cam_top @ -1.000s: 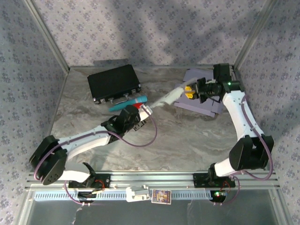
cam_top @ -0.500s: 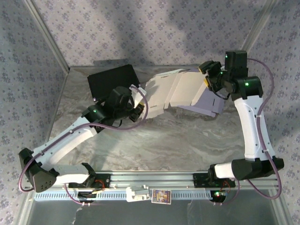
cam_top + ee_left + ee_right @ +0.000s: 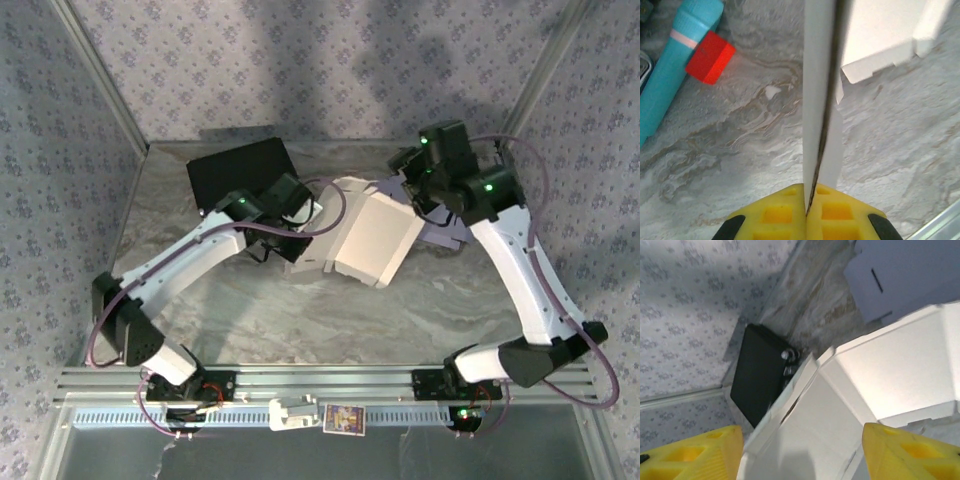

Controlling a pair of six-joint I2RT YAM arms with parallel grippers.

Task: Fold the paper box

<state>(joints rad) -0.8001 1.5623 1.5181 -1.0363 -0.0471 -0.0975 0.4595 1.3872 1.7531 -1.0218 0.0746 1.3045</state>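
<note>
The white paper box [image 3: 368, 238] hangs partly folded above the table's middle, its panels bent up. My left gripper [image 3: 303, 220] is at the box's left edge, shut on a thin white flap. In the left wrist view the yellow fingers [image 3: 770, 215] pinch that flap edge-on [image 3: 821, 125], with the left gripper [image 3: 810, 195] well above the marbled table. My right gripper [image 3: 413, 178] hovers over the box's far right corner. In the right wrist view the right gripper [image 3: 802, 452] is open, its yellow fingertips [image 3: 695, 452] wide apart above the white panels [image 3: 880, 375], touching nothing.
A black case [image 3: 240, 175] lies at the back left, also seen in the right wrist view [image 3: 760, 385]. A lavender sheet [image 3: 448, 232] lies flat at the right under the box's edge. A teal marker [image 3: 670, 70] and a red block [image 3: 710, 56] sit by the left gripper.
The right gripper has opened and let go of the box, and has risen. The left gripper has lifted the box's flap; the box now hangs above the middle.
</note>
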